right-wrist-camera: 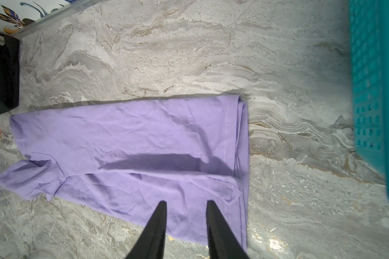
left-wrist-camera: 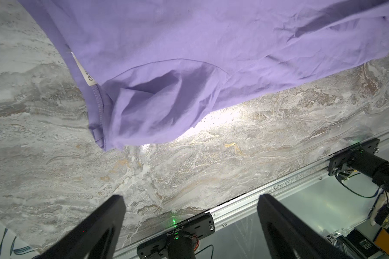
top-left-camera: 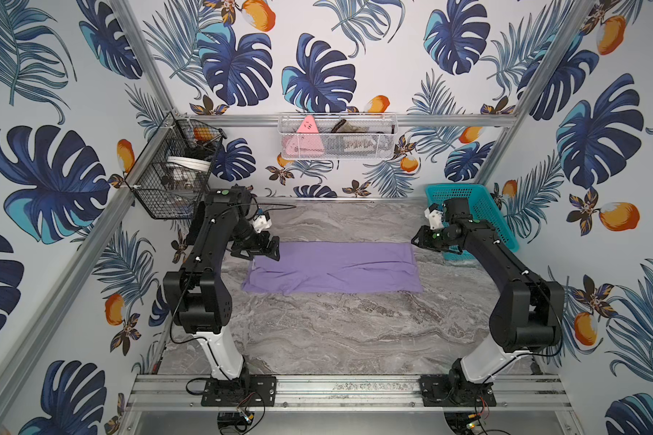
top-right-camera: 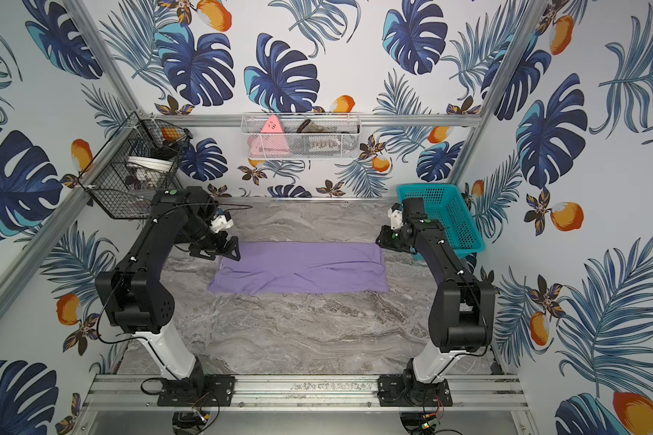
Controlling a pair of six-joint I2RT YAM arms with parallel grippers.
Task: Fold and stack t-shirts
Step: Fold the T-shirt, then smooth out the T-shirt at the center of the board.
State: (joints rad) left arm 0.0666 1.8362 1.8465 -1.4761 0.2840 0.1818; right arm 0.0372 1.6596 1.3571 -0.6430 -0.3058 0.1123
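A lavender-purple fabric shirt point(top-left-camera: 332, 267), folded into a long strip, lies on the grey marble tabletop point(top-left-camera: 336, 331) between both hands. Left hand point(left-wrist-camera: 191, 198) wide, empty; right hand point(right-wrist-camera: 186, 203) narrow, seemingly empty, above its hem.

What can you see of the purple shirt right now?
The lavender shirt looks like thin, creased fabric, folded into a long band lying flat on the marble-patterned table. Its stitched hem lies at the right arm's end; a puffed sleeve and a white label show at the left arm's end. Some lettering shows. Both the left gripper and right gripper are open and hold none of it.
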